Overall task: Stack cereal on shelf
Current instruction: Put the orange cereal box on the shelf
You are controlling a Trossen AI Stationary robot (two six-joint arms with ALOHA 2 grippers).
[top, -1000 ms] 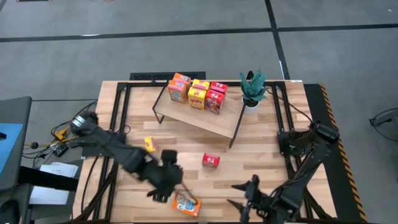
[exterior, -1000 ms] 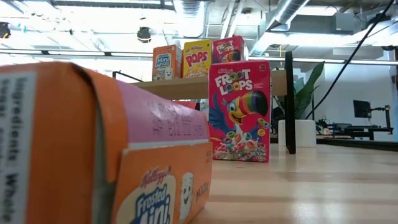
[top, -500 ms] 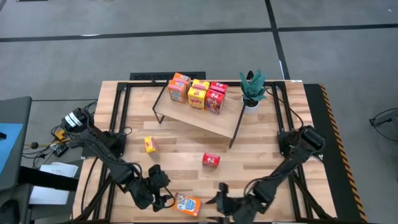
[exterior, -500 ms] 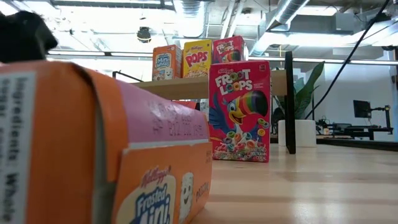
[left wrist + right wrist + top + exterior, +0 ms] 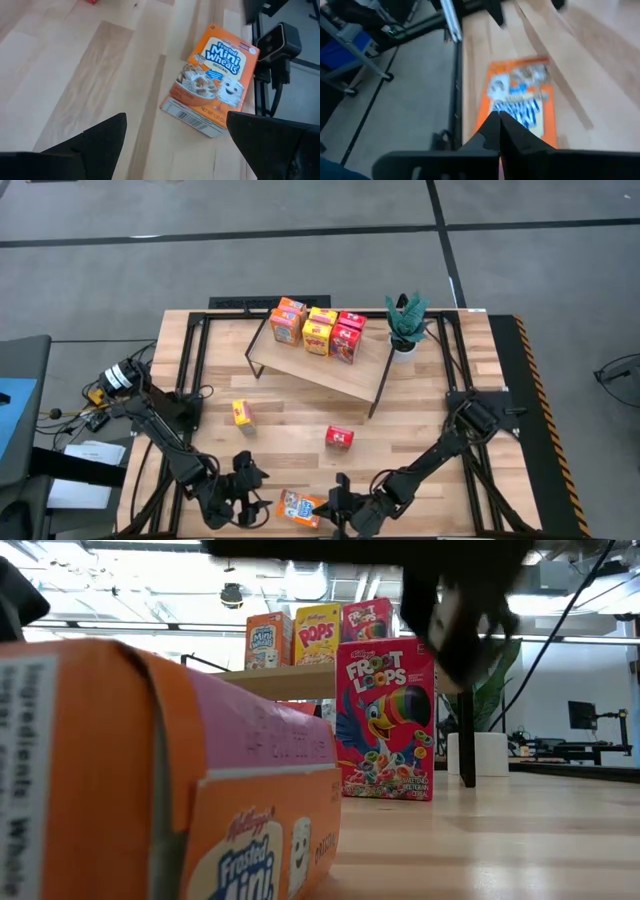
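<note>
Both arms have drawn in along the table's (image 5: 420,440) near edge toward the orange cereal box (image 5: 299,507) lying flat there. The right gripper (image 5: 335,502) now sits just beside it, jaws together on nothing; the left gripper (image 5: 252,498) is on its other side, jaws apart. Six boxes stand on the shelf (image 5: 330,372) near the far edge.
</note>
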